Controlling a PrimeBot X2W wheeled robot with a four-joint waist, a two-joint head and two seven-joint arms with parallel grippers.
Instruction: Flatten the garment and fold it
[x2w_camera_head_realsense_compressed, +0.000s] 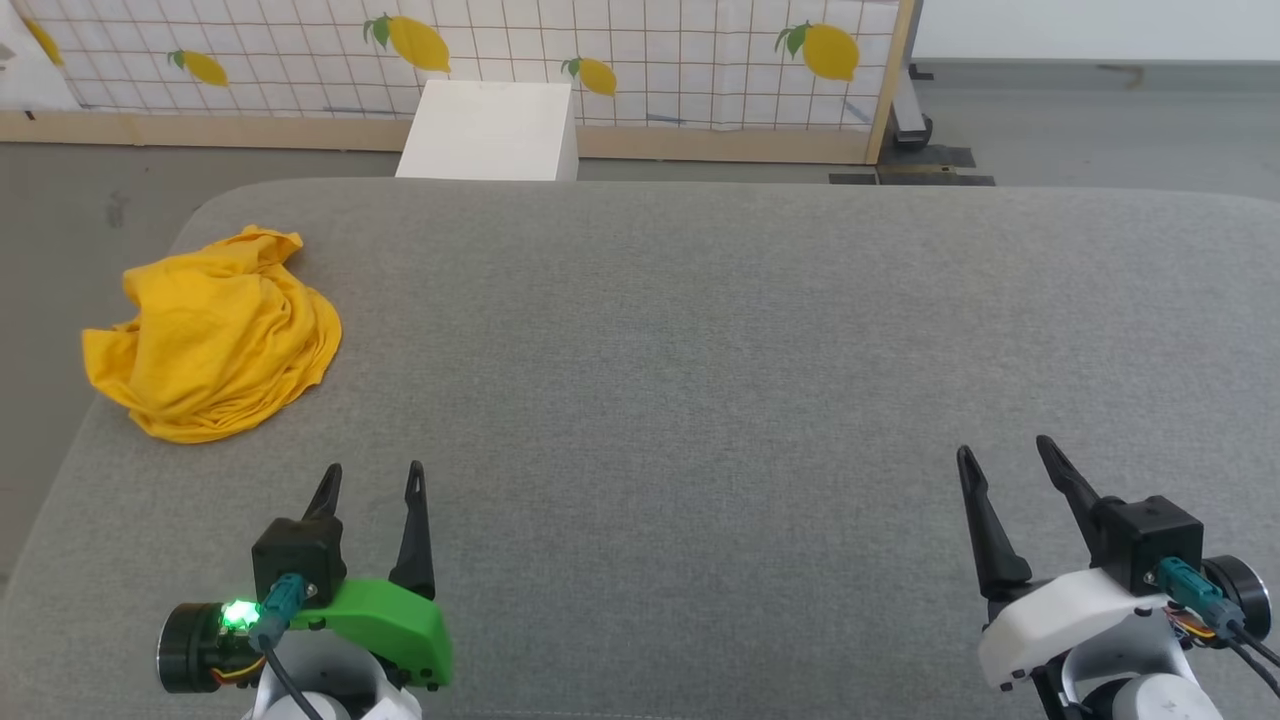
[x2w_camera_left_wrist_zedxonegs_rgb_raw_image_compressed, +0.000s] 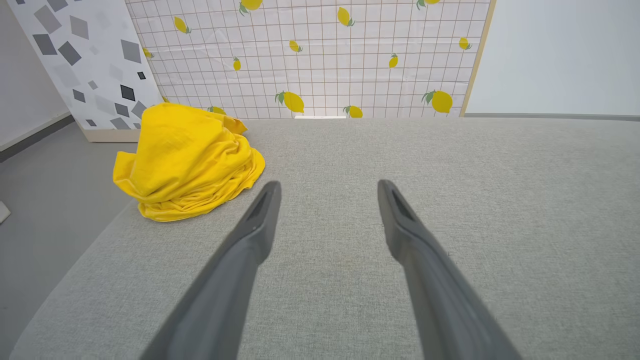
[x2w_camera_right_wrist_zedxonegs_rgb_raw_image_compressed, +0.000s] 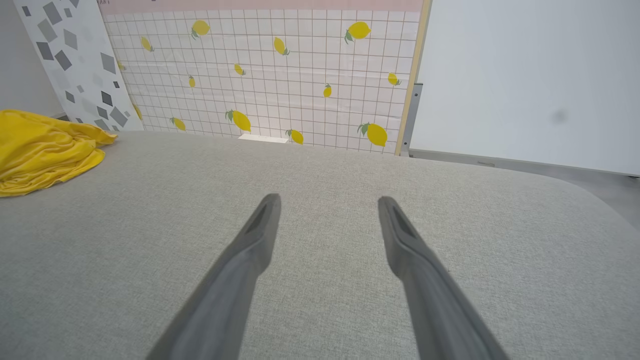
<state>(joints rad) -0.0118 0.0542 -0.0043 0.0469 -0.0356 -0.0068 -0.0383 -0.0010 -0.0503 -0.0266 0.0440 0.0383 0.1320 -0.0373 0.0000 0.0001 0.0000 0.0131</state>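
Nearest the robot, the left gripper (x2w_camera_head_realsense_compressed: 375, 467) sits low at the near left of the grey cushioned surface (x2w_camera_head_realsense_compressed: 700, 350), its green-shelled wrist lit by a small green lamp. Its two dark fingers stand apart with nothing between them; the left wrist view shows bare grey fabric in the gap. At the near right, the right gripper (x2w_camera_head_realsense_compressed: 1003, 446), on a white-shelled wrist, is likewise spread wide and empty, its fingers pointing up and slightly left over the cloth surface. The two grippers are well apart from each other, and neither touches the garment.

Farther out, on the left side of the surface and close to its rounded left edge, lies the garment (x2w_camera_head_realsense_compressed: 215, 335), a mustard-yellow T-shirt crumpled into a loose heap with many folds; no print can be made out on it. It lies ahead and to the left of the left gripper, and far across the surface from the right one.

Beyond the far edge of the surface stands a white box (x2w_camera_head_realsense_compressed: 490, 130) on the grey floor (x2w_camera_head_realsense_compressed: 1050, 130). Behind it runs a wood-framed panel (x2w_camera_head_realsense_compressed: 650, 60) with a grid and lemon pattern.
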